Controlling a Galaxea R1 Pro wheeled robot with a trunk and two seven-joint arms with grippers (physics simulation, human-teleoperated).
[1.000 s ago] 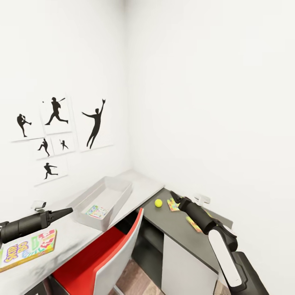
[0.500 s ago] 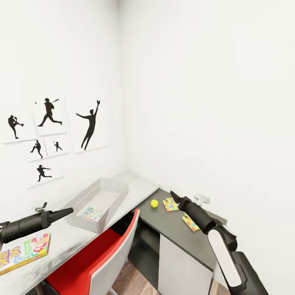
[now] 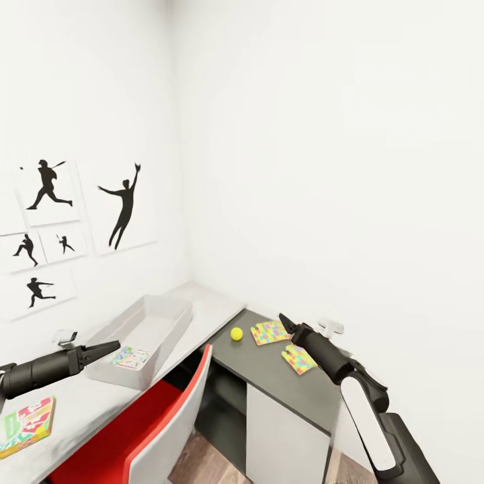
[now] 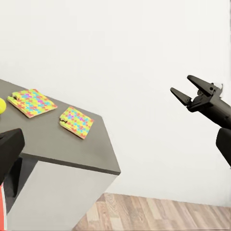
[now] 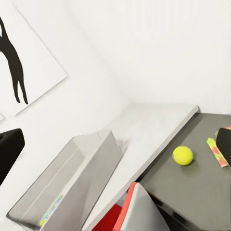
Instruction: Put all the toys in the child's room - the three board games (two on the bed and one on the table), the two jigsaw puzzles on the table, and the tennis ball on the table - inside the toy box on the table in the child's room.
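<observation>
- Standing by the pale grey counter (image 3: pixel 202 306), I am watching the right hand (image 3: pixel 285 320) hanging in the air clear of the dark grey lower section, well away from two thin square jigsaw puzzles (image 3: pixel 270 332) patterned in yellow, cyan, pink and orange; its two black fingers are spread apart in the left wrist view (image 4: pixel 188 89) and are holding nothing.
- Lying flat on the dark top, the nearer puzzle sheet (image 3: pixel 298 357) is offering almost no edge to pinch; I am guessing the fingers could skate over it or push it toward the counter's near edge and onto the wooden floor (image 4: pixel 159 211).
- Sitting near the far puzzle is the small yellow-green tennis ball (image 3: pixel 236 333); any nudge from the arm or a sliding sheet is likely sending it rolling, and the drop beside the red and white chair (image 3: pixel 158 430) is close.
- Waiting on the pale top is the light grey shallow toy box (image 3: pixel 138 343), already holding one colourful flat item; it is well apart from the puzzles, so a loosely held sheet could be slipping out during the carry across.
- Hovering beside the box's near end, the left hand (image 3: pixel 111 348) is holding nothing, its dark fingers spread wide open; it could be clipping the rim if it swings.
- Resting near the counter's near left end is a yellow-green-red board game (image 3: pixel 27 425), close enough to the edge that the left arm could be knocking it off.
</observation>
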